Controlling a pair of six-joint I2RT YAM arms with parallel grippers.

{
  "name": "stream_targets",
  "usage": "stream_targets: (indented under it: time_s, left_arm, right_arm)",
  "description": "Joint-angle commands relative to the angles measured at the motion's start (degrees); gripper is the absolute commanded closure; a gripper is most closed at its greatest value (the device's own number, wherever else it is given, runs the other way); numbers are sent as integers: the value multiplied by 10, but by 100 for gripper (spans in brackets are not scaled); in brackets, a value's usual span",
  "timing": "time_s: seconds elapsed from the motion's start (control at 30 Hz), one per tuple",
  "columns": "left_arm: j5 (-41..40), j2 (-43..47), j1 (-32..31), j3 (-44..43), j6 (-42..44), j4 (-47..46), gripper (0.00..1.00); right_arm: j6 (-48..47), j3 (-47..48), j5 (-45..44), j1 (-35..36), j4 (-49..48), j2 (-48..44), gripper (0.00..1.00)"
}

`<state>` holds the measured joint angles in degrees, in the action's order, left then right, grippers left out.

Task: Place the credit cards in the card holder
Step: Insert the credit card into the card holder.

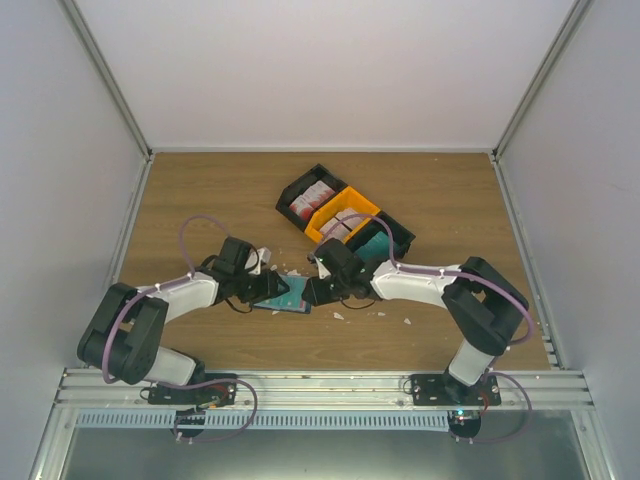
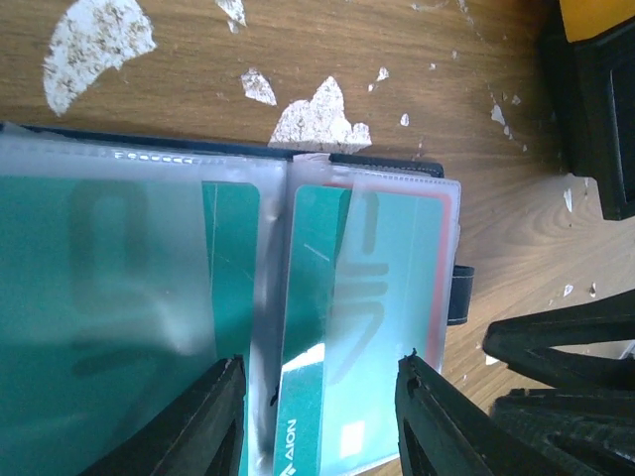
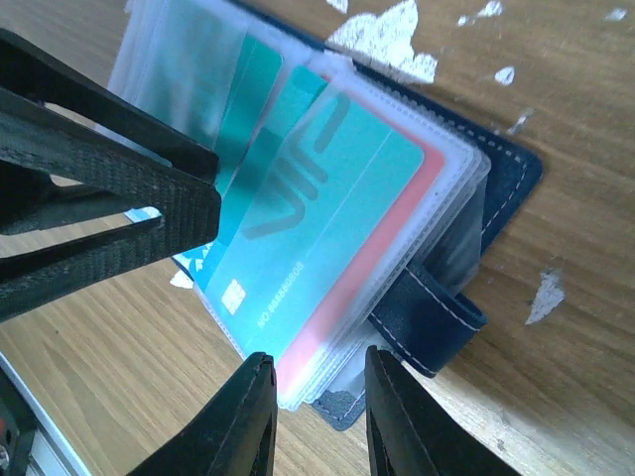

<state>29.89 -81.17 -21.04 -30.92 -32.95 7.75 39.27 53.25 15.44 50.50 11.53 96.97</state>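
My left claw (image 2: 319, 424) hangs over the open card holder (image 2: 457, 294). Its two fingers stand apart on either side of the right-hand clear sleeve. A teal AION card (image 2: 308, 397) lies between those fingers, partly under the plastic. I cannot tell whether I am pinching that card or only straddling it.

My right claw (image 3: 319, 412) sits at the opposite side of the holder. Its fingers flank the near corner of the fanned stack of clear sleeves (image 3: 451, 188). The corner fills the gap between them, but I cannot tell whether they grip it. In that stack a teal VIP card (image 3: 327, 203) shows through the top sleeve. A red-edged card (image 3: 382, 273) lies just beneath it. The holder's navy cover and its strap tab stick out past the sleeves, flat on the wooden bench (image 3: 575, 89).

From above, the holder lies on the bench between my two claws, near the middle and towards the front edge. White scraps (image 2: 99, 40) are scattered on the wood beside it. Behind it a black tray (image 1: 296, 186), an orange tray (image 1: 332, 207) and another black tray (image 1: 398, 236) stand in a slanted row, touching. Red-and-white cards (image 1: 313, 201) rest in the first black tray.
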Motion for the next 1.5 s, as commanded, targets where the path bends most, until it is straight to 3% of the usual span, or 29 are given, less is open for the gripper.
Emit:
stream_targets:
  time_s: [0.0,0.3,0.87,1.23,1.47]
  left_arm:
    - [-14,-8,-7,15,1,7,56]
    - [-4,-31,-20,9,3,-7,72]
    - [26,-39,-58,-11,39,-17,77]
    - [-5,10,-58,-28,42,28,63]
    - [-33,32,-58,-19,38,42,63]
  right_arm:
    - [6,-3,13,7,2,17,73]
    - [4,0,15,8,1,38,87]
    - [-2,5,-7,8,-3,40,91]
    - [51,-42,-111,7,38,-74,75]
    - [92,-69,-118,5,12,-80,64]
